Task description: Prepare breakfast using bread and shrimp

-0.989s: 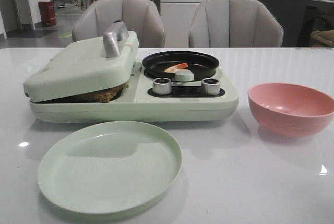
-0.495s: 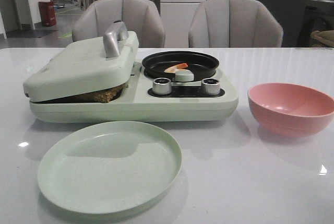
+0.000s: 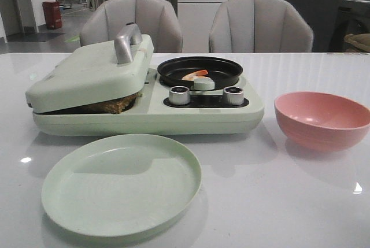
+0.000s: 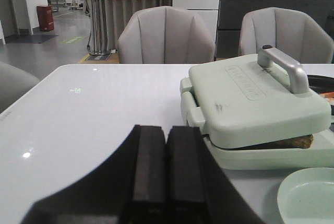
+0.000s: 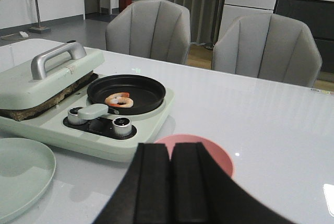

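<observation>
A brown edge of bread (image 3: 115,104) shows under the nearly lowered lid (image 3: 87,74) of the pale green breakfast maker; the bread (image 4: 292,141) (image 5: 36,106) peeks out in both wrist views too. An orange-pink shrimp (image 3: 195,75) (image 5: 119,99) lies in the black round pan (image 3: 200,70). My left gripper (image 4: 166,145) is shut and empty, hanging over the table to the left of the maker. My right gripper (image 5: 170,156) is shut and empty above the pink bowl (image 5: 219,153). Neither gripper appears in the front view.
A pale green plate (image 3: 121,183) lies in front of the maker. The pink bowl (image 3: 322,119) stands at the right. Two metal knobs (image 3: 180,95) sit on the maker's front, and the pan's pale green handle sticks out over it. Two grey chairs (image 3: 260,25) stand behind the table.
</observation>
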### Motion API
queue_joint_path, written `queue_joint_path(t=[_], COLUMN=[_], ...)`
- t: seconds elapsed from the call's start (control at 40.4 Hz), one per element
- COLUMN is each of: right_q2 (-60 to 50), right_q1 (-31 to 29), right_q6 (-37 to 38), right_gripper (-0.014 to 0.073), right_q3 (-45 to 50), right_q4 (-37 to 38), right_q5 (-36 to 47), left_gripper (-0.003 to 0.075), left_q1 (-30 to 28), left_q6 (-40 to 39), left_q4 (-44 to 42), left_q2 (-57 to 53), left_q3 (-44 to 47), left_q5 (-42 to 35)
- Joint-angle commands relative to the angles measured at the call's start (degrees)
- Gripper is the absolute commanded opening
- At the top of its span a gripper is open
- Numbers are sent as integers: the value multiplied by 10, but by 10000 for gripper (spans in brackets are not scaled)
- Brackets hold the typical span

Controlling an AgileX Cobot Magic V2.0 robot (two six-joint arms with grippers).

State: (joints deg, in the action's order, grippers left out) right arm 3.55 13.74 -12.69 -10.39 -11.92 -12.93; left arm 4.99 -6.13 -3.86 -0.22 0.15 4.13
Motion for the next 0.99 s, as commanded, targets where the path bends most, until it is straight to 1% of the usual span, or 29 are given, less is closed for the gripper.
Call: queue_joint_path(t=[0.0,0.371,0.47,0.569,0.668,0.767,0.866,0.965], right_q2=[5,5,4,4,4,0,-22,-51], right_q1=[1,0,-6,-22,-46,-82,-107,-111], right_q6=[-5,-5,-5,4,13,21,66,99], right_gripper=[-34,-34,-34,-34,-34,-34,-34,-34], right_q3=[-15,-15,-10,1,26,50,75,98], right_q4=[1,1,36,72,73,78,104,131], right_q5=[51,51,55,66,104,129,136,137], left_gripper=[32,32,32,32,32,32,32,32], left_q1=[0,0,0,0,0,0,0,0], left_q6=[-6,-6,-6,-6,-6,-6,-6,-6], left_q4=[2,2,2,2,2,2,2,2], left_q2=[-13,-13,-13,-13,-13,-13,-13,-13], left_q3=[19,19,19,19,19,19,19,19], left_q5=[-55,-55,-55,-55,-55,-55,-55,-55])
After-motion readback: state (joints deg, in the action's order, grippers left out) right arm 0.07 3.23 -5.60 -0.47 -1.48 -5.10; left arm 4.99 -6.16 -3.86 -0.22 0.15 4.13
